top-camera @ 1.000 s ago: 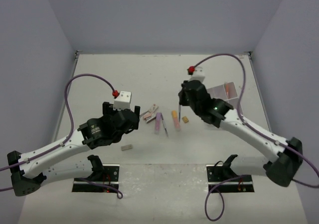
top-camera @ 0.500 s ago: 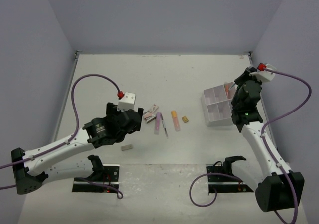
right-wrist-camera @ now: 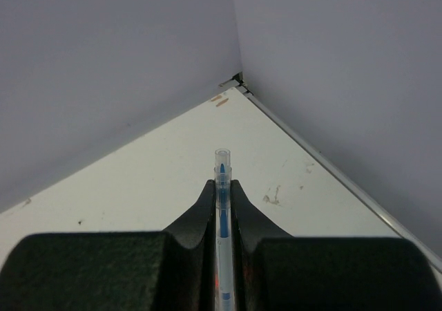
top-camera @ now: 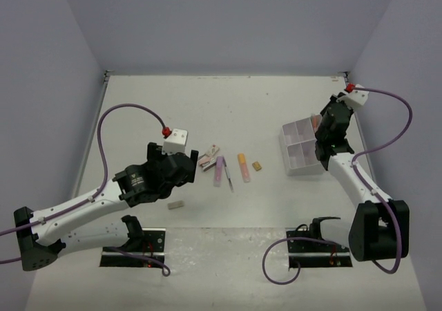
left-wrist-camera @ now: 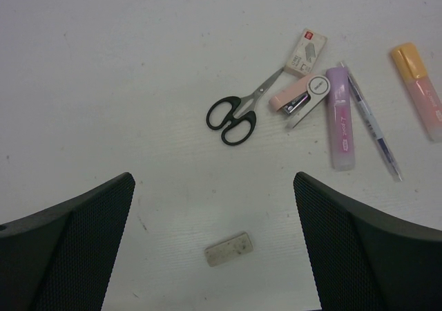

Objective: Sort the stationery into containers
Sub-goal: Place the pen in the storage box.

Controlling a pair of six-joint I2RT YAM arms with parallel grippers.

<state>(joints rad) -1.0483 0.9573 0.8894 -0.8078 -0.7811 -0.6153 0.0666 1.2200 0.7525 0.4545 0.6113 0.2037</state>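
Saw left arm lying low from its base, forearm slanting in toward mid-table, wrist bent down. Found left claw (left-wrist-camera: 213,186) spread wide, gripping nothing, hanging over the table (left-wrist-camera: 103,62). Spotted grey eraser (left-wrist-camera: 229,249) right under it, between the two fingers, touching neither. Ahead of that claw noted black-handled scissors (left-wrist-camera: 235,114), then pink stapler (left-wrist-camera: 300,97) just beside the blades and small staple box (left-wrist-camera: 306,52) at the blade tip. Ahead and to its right logged purple marker (left-wrist-camera: 340,117), thin pen (left-wrist-camera: 373,124) alongside, and orange marker (left-wrist-camera: 420,90) cut off by the frame edge. Caught tan eraser (top-camera: 257,166) only from overhead, just right of the orange marker.

Saw right arm rising steeply from its base, wrist raised over the right side of the white tray (top-camera: 302,171). Found right claw (right-wrist-camera: 221,186) clamped on clear pen (right-wrist-camera: 222,207), barrel running along the fingers, end poking out past the tips, aimed up toward the far right corner. Placed tray below and left of that claw. Could not make out its fingers from overhead; the black wrist body covered them. Made out something pinkish in the tray's far right compartment, partly hidden behind the claw; could not tell what. Lost the pen's rear end between the finger bases.
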